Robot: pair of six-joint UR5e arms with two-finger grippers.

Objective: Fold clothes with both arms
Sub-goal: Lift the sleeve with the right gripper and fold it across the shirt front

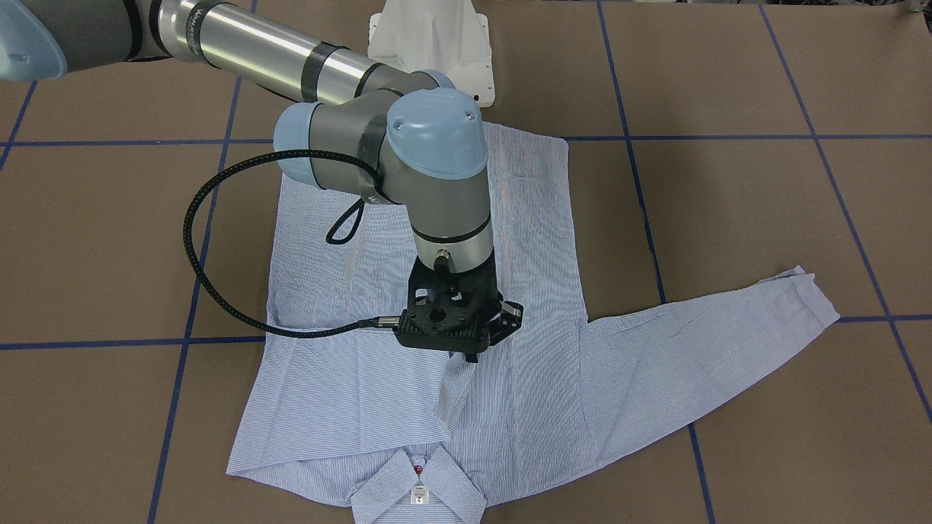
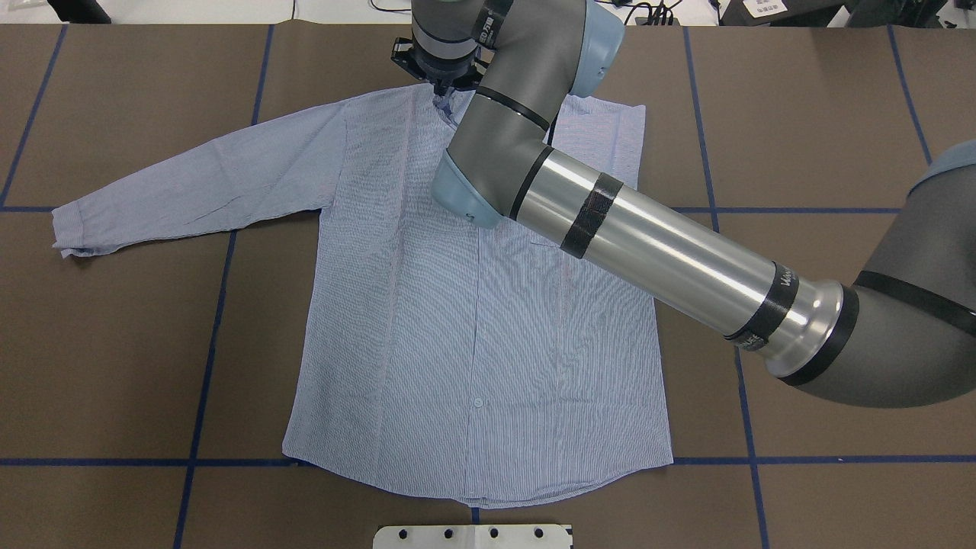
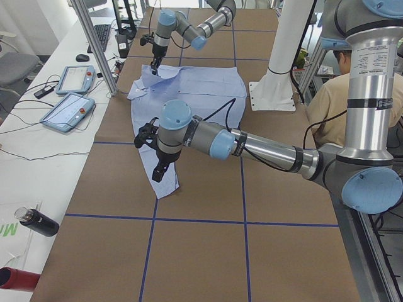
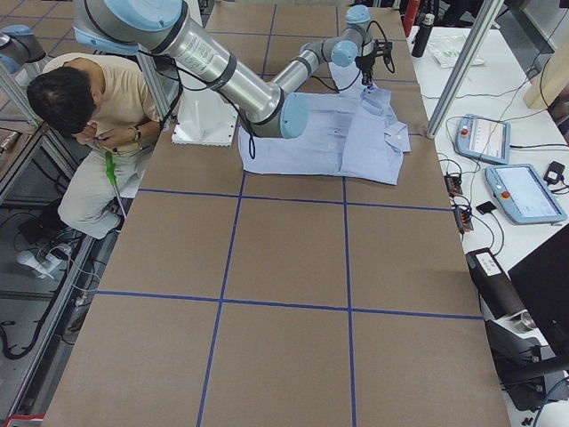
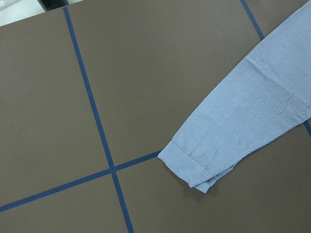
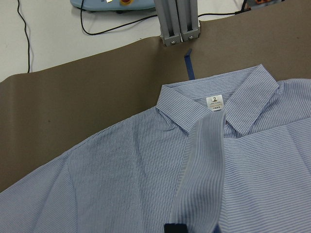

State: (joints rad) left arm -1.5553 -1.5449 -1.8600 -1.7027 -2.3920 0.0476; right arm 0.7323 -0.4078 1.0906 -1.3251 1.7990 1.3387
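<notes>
From the front-facing camera I see the shirt [image 1: 349,378] lying flat on the table [image 1: 764,204], collar [image 1: 393,487] at 6 o'clock; my right gripper [image 1: 472,355] is clamped on the end of the folded sleeve [image 1: 455,393], which lies over the chest, while the spread sleeve [image 1: 699,342] runs out toward 3 o'clock; overhead, the collar end sits at 12 o'clock under the right wrist, and the spread sleeve reaches to 9 o'clock, its cuff [image 2: 72,229] flat on the table; from the table's left end, my left gripper [image 3: 157,173] hangs high above that cuff, seemingly apart from it, and I cannot tell whether its jaws are parted or closed; the right-end view tells me nothing of either claw; the left wrist camera shows only the cuff at 5 o'clock, no fingers; the right wrist camera shows the held sleeve running from 6 o'clock toward the neck label [image 6: 215,103]; I judge 1 sleeve fold nearly laid but not yet let go, with the other sleeve and the body folds left.
</notes>
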